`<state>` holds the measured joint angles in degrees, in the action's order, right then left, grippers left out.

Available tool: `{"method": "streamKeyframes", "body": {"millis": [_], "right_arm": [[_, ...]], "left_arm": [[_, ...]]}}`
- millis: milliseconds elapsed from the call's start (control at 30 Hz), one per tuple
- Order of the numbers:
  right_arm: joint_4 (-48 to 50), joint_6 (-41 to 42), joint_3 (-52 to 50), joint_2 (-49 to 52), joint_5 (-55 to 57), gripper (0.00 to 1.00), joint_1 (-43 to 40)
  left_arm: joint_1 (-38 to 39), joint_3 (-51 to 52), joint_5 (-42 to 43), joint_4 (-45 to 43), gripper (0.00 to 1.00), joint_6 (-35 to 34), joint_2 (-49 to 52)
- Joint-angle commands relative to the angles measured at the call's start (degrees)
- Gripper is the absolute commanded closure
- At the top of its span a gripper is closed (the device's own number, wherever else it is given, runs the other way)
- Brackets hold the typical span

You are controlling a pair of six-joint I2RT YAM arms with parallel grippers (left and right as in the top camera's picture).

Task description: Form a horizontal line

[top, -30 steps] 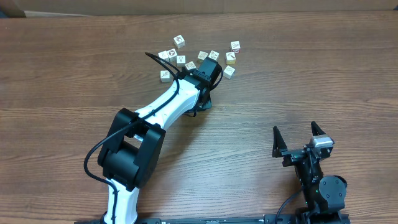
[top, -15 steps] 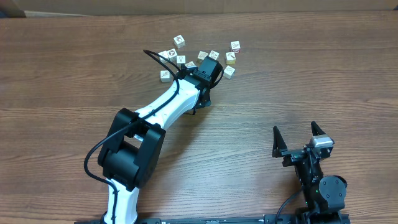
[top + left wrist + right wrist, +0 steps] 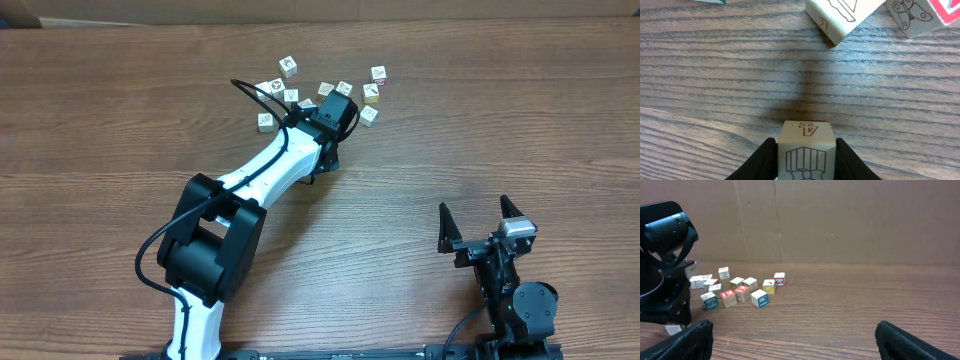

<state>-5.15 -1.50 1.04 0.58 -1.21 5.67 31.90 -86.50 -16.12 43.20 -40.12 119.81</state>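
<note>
At the far middle of the table (image 3: 120, 120), only scattered picture cubes (image 3: 344, 89); no horizontal line visible yet. Clamped in the left gripper (image 3: 806, 152): one cube (image 3: 806, 137), held by opposite flat sides. Probably light, rigid, smooth wood; grip squarely. Right gripper (image 3: 476, 210) released, parked apart.

My left arm (image 3: 283, 163) is a white link between bulky black joint housings, with a thin black cable (image 3: 252, 94) arching off its far end. My right arm (image 3: 512, 290) is all black, topped by a small grey block (image 3: 517, 228). The right gripper (image 3: 472, 204) has two pointed black fingers (image 3: 444, 224).
</note>
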Motion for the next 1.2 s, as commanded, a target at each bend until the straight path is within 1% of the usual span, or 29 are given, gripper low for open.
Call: {"method": "streamKeyframes", "body": {"millis": [0,533,700,1167], "right_arm": [[0.3,-0.3,-0.6,-0.3,0.0,0.0,0.2],[0.3,-0.3,-0.6,-0.3,0.0,0.0,0.2],[0.3,-0.3,-0.6,-0.3,0.0,0.0,0.2],[0.3,-0.3,-0.6,-0.3,0.0,0.0,0.2]], "left_arm": [[0.3,0.5,-1.4,-0.2,0.71,0.9,1.0],[0.3,0.5,-0.3,1.0,0.7,0.9,1.0],[0.3,0.5,-0.3,1.1,0.68,0.9,1.0],[0.4,0.5,-0.3,1.1,0.67,0.9,1.0]]}}
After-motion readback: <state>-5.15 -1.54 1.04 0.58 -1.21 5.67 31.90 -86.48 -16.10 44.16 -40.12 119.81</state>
